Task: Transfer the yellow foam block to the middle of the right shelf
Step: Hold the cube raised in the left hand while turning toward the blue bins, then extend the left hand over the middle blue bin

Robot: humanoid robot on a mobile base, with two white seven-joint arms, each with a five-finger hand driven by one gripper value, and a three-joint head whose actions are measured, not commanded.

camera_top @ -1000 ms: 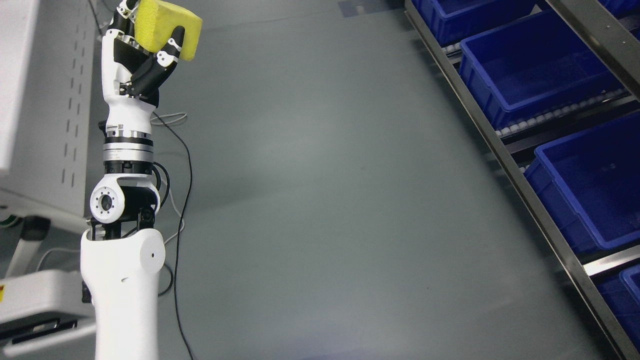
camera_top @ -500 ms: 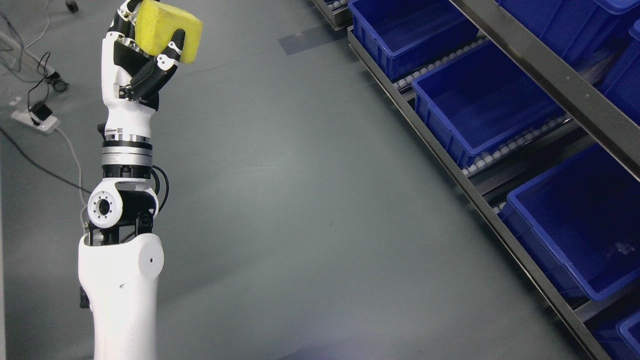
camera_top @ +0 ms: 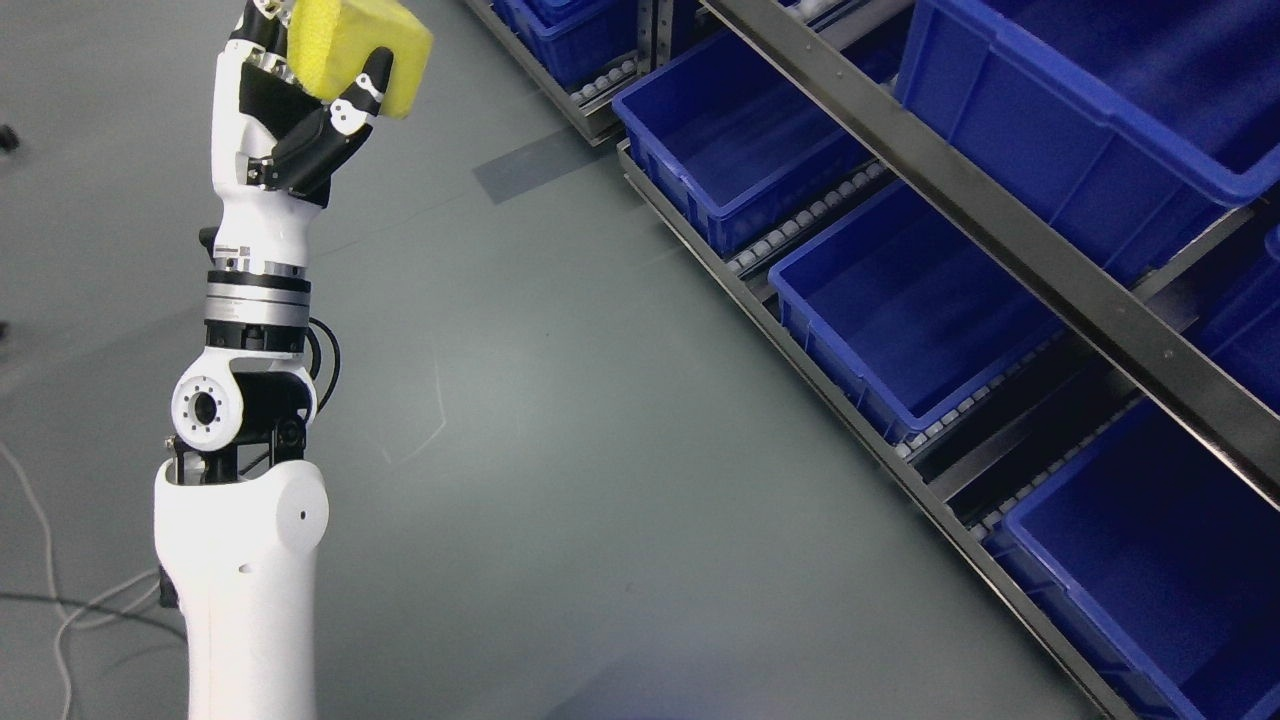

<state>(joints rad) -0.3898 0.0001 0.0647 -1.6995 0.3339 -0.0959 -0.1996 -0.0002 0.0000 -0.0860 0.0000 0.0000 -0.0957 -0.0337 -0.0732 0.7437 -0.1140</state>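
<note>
Since the earlier frames the whole view has turned right, so the shelf (camera_top: 1010, 260) with blue bins (camera_top: 900, 310) now fills more of the picture's right side. Left hand (camera_top: 300, 110) is raised at upper left, fingers closed around the yellow foam block (camera_top: 360, 45). Wide bare floor (camera_top: 600, 480) lies between arm and shelf edge.

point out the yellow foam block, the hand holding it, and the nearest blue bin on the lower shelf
yellow foam block (camera_top: 385, 45): head view, its bare upper right face.
left hand (camera_top: 290, 110): head view, the black palm.
blue bin (camera_top: 1130, 590): head view, its inner floor, at lower right.
</note>
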